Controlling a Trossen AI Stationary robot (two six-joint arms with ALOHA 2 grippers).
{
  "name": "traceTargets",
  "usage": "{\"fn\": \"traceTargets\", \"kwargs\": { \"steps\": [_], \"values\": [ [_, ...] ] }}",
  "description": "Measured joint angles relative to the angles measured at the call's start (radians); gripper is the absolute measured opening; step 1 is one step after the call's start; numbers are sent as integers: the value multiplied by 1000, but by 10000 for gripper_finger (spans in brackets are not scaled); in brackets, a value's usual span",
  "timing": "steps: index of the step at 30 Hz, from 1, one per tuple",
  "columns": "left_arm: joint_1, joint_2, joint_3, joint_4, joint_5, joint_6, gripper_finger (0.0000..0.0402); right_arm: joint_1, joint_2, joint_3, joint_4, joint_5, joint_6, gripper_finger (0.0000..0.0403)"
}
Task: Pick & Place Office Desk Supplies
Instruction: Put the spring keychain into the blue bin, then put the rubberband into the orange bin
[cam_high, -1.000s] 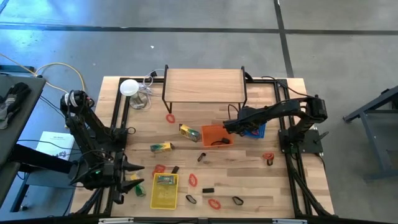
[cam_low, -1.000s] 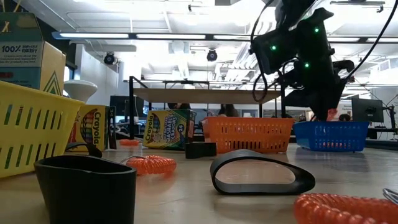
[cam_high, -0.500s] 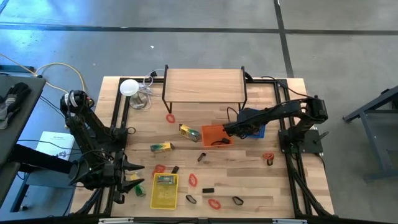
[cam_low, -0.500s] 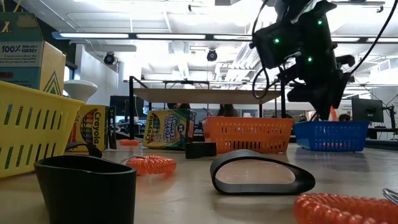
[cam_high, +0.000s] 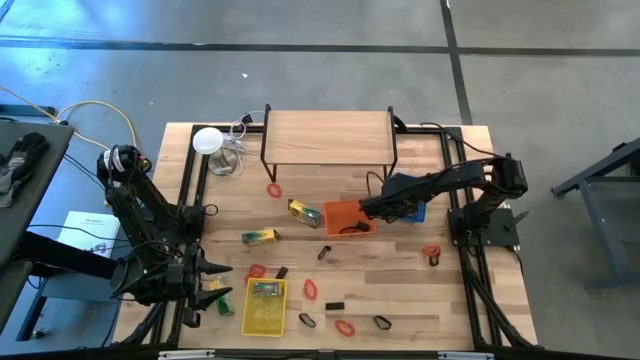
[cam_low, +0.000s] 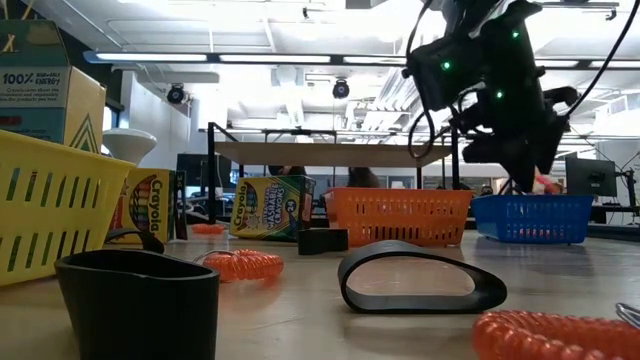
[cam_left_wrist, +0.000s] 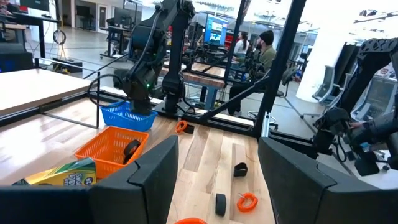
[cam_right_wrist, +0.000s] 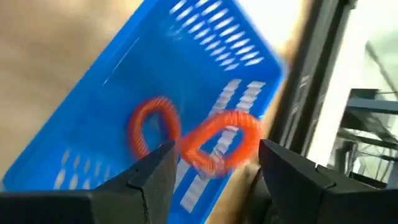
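The right gripper (cam_right_wrist: 214, 180) is hanging over the blue basket (cam_right_wrist: 124, 106), its fingers standing apart and gripping nothing. 2 red bands (cam_right_wrist: 221, 146) are showing inside this basket. The left gripper (cam_left_wrist: 217, 180) is waiting wide at the near left.

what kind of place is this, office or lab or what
Most likely a robotics lab or workshop. Beyond the wooden table the left wrist view shows more arm rigs, monitors and people at workstations, under the open industrial ceiling seen in the low view.

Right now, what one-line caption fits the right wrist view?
Open right gripper over the blue basket, two red ring-shaped bands below its fingers.
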Motion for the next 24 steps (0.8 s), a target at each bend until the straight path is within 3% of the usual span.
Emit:
{"fn": "traceTargets", "kwargs": {
  "steps": [5,13,19,24],
  "values": [
    [0,0,0,0,0,-5,213,12,-19,0,-38,96,101,215],
    [0,0,0,0,-1,-7,213,96,-108,4,-46,92,146,215],
    [0,0,0,-1,-1,-7,213,306,-229,4,-2,20,312,215],
    [0,0,0,0,-1,-7,213,496,-263,5,139,-28,287,215]
  ]
}}
